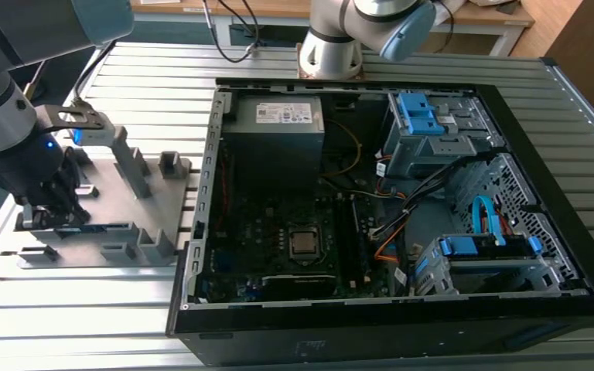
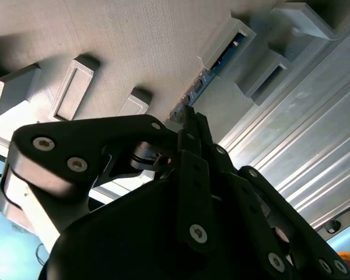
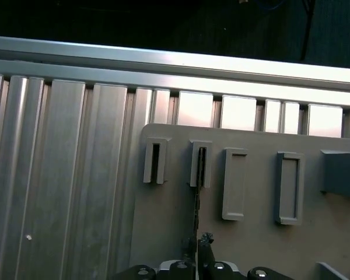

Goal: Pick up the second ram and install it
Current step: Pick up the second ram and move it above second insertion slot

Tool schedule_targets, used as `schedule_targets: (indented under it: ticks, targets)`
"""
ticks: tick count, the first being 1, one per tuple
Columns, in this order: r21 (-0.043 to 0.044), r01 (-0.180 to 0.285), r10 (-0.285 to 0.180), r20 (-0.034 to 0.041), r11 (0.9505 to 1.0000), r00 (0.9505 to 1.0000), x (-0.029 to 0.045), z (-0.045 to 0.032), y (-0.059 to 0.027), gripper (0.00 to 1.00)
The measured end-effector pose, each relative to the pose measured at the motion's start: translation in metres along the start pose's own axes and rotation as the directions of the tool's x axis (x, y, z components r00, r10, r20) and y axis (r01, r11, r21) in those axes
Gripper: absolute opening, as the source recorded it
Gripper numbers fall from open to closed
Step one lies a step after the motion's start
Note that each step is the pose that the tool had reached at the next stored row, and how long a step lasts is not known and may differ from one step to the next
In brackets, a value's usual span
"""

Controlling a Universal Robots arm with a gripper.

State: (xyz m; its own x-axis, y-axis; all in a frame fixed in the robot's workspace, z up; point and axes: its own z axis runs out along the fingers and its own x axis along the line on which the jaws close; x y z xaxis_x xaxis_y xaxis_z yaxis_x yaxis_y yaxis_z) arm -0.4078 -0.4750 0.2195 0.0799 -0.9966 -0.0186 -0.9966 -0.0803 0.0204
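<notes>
My pincer (image 3: 198, 248) pinches the ram (image 3: 197, 201), seated in its tray (image 3: 166, 233): pickup step. Lifting likely needs a straight pull.

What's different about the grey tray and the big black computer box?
The grey tray is pale, flat and low, with little upright ribs. The computer case is black, deep and much bigger. The tray holds one thin dark memory stick in a slot, while the case is packed with a circuit board and cables. The gripper is at the tray, not the case. Both lie on the ribbed metal table.
</notes>
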Motion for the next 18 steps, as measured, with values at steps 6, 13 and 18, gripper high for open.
schedule_targets:
  ticks: [6, 13, 18]
  targets:
    - [0.0001, 0.0, 0.0, 0.0, 1.0, 1.0, 0.0, 0.0001, 0.0, 0.35]
    - [0.0001, 0.0, 0.0, 0.0006, 1.0, 1.0, 0.0002, 0.0115, 0.0003, 0.35]
    - [0.0, 0.0, 0.0, 0.0006, 1.0, 1.0, 0.0002, 0.0206, 0.0017, 0.35]
